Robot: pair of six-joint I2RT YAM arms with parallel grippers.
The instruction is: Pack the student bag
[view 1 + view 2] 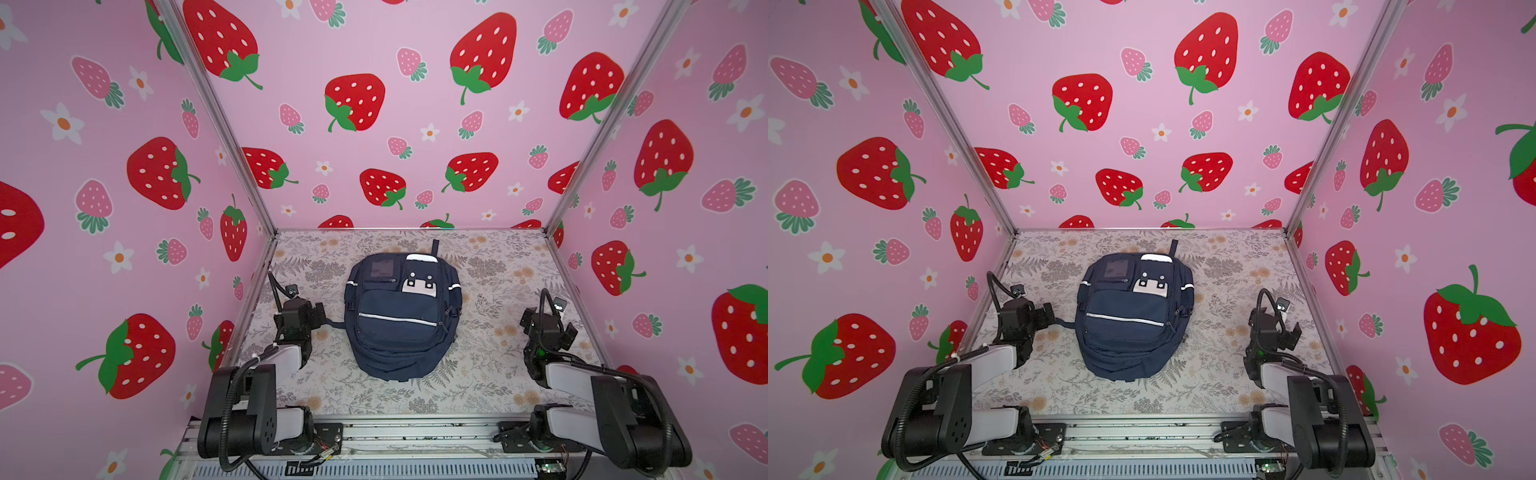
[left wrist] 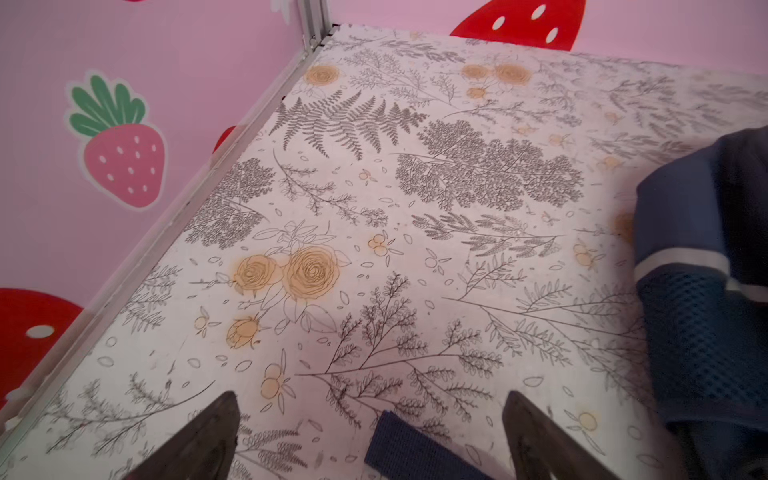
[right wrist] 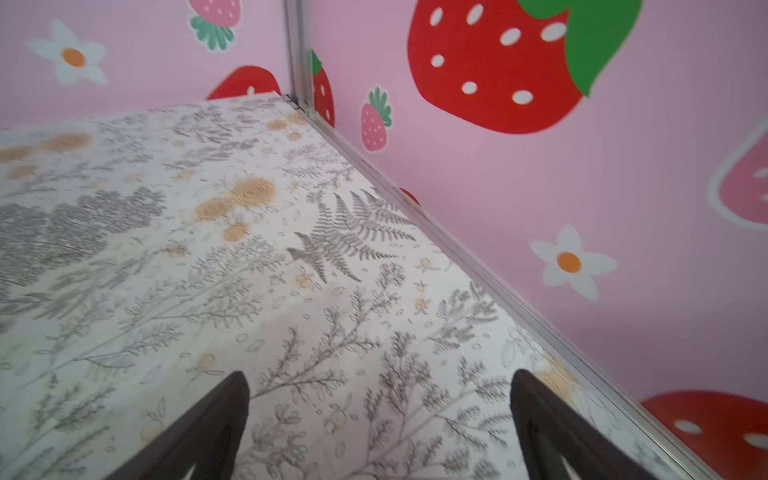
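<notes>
The left gripper (image 2: 371, 395) and right gripper (image 3: 380, 374) stand spread, empty, either side of the bag (image 1: 399, 324), whose pockets look zipped; packing seems done.

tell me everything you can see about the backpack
The backpack is navy fabric, lying flat on its back in the middle of the flowered table, top loop pointing to the far wall. Its front shows zipped pockets, silver stripes and a white cartoon-face patch; its side has a mesh pocket. One strap trails out toward the left gripper, lying between its open jaws, not gripped.
</notes>
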